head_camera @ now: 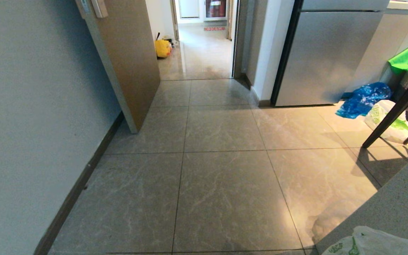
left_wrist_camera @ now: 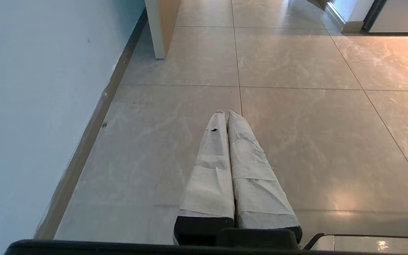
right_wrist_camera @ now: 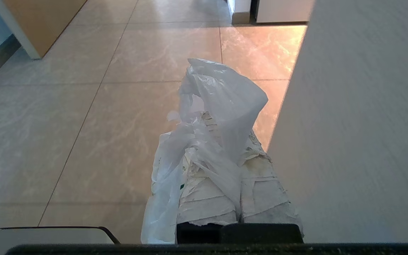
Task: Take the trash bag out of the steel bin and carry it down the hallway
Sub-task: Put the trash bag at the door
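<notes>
the right gripper [right_wrist_camera: 241,141] clenches a crinkly white trash bag [right_wrist_camera: 221,106] above glossy grey tiles [head_camera: 221,198], left gripper [left_wrist_camera: 225,115] closed empty, fridge [head_camera: 328,56] beyond.

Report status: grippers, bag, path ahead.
Right gripper shut on the trash bag. Left gripper shut, empty. Open door stands beside the doorway ahead; tiles between show nothing in the way.

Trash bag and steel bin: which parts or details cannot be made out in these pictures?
- Trash bag: right wrist view, its lower part is hidden behind the right gripper; head view, cut off by the bottom edge.
- Steel bin: in no view.
- Green lettering: too small to read.
</notes>
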